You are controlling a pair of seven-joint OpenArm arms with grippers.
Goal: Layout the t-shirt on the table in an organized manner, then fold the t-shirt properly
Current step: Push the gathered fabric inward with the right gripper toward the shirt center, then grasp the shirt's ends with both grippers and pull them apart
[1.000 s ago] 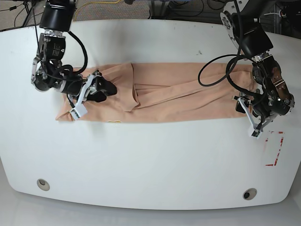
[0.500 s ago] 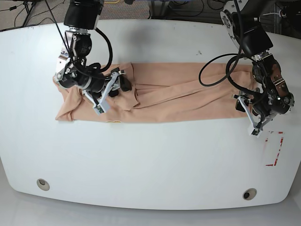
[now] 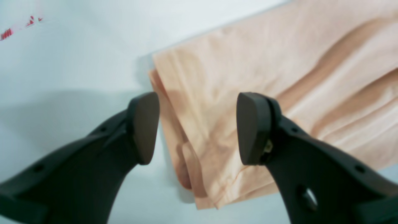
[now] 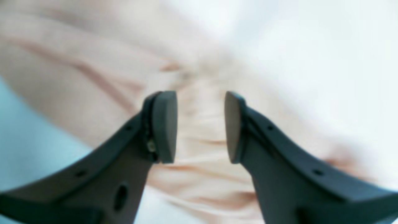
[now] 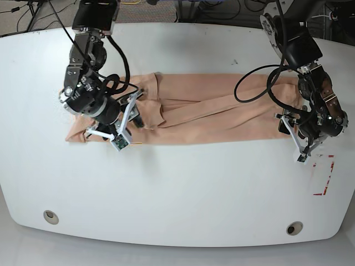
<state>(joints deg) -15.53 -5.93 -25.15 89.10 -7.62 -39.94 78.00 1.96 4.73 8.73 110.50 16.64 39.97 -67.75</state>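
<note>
The peach t-shirt [image 5: 211, 113] lies as a long folded strip across the white table [image 5: 177, 188]. In the base view my right gripper [image 5: 135, 115] hovers over the strip's creased left part. Its wrist view shows the gripper [image 4: 199, 124] open, with blurred fabric [image 4: 199, 174] beneath and nothing between the fingers. My left gripper [image 5: 288, 128] sits at the strip's right end. In the left wrist view it [image 3: 199, 127] stands open just above the layered corner of the shirt [image 3: 217, 93], one finger [image 3: 144, 127] over bare table and the other over cloth.
A red tape outline [image 5: 324, 174] marks the table right of the shirt, and it also shows as red tape [image 3: 18, 28] in the left wrist view. Two grey grommets [image 5: 51, 216] [image 5: 294, 228] sit near the front edge. Cables lie beyond the back edge.
My right arm moved from the shirt's left end rightward over the creased part, then turned; its jaws narrowed. The left arm and the shirt have stayed in place.
</note>
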